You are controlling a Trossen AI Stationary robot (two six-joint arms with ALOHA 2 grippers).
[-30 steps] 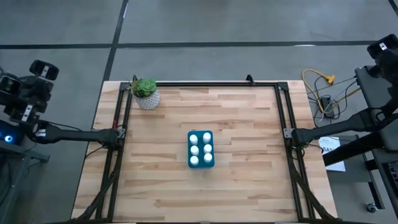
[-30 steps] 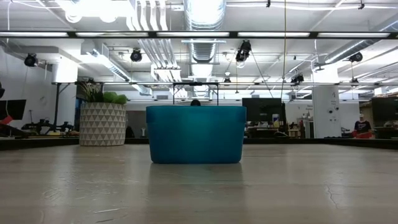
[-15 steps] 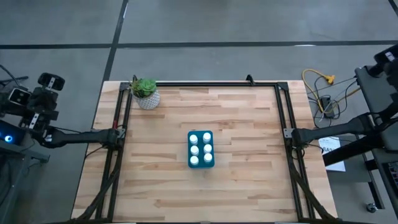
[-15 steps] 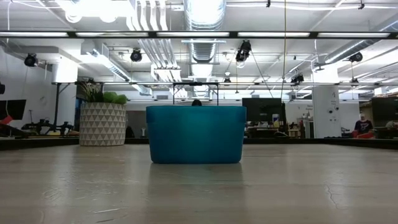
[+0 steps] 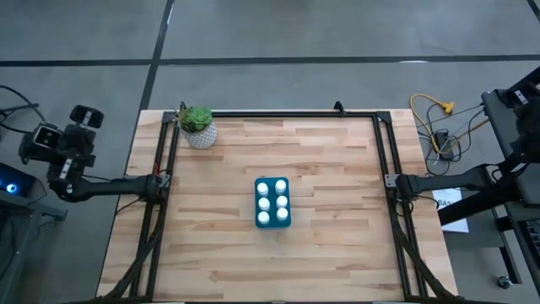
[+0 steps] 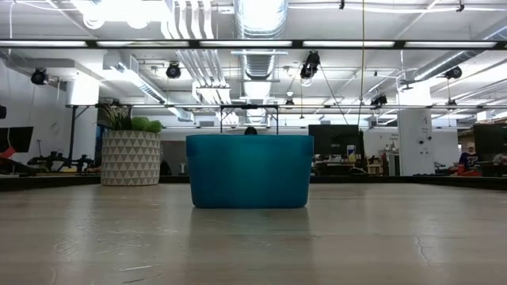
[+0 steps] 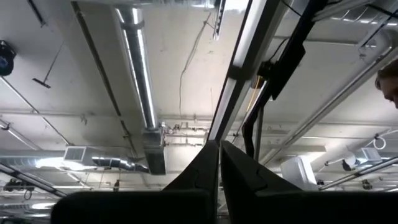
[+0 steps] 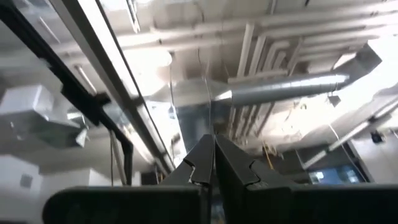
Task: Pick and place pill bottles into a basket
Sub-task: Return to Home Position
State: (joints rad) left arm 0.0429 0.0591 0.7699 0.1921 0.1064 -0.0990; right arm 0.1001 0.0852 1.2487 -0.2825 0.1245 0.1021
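The teal basket (image 5: 256, 221) stands at the middle of the wooden table, and several white pill bottles (image 5: 272, 203) stand upright in it in two rows. In the low view the basket's wall (image 6: 249, 170) hides them. My left gripper (image 7: 219, 149) is off the table's left side (image 5: 83, 116), shut, empty and pointing up at the ceiling. My right gripper (image 8: 213, 144) is off the table's right side, at the high view's edge (image 5: 530, 83), shut and empty too, also aimed at the ceiling.
A white patterned plant pot (image 5: 199, 128) stands at the table's far left corner (image 6: 131, 157). A black frame (image 5: 278, 114) runs along the far edge and both sides. Cables (image 5: 434, 118) lie on the floor at the right. Bare wood surrounds the basket.
Both arms have sunk and folded back off the table's sides, their shut grippers tipping further upward. In the high view the left gripper has shifted toward the table's left edge, and the right one has drawn away toward the picture's right edge. Basket and bottles have kept still.
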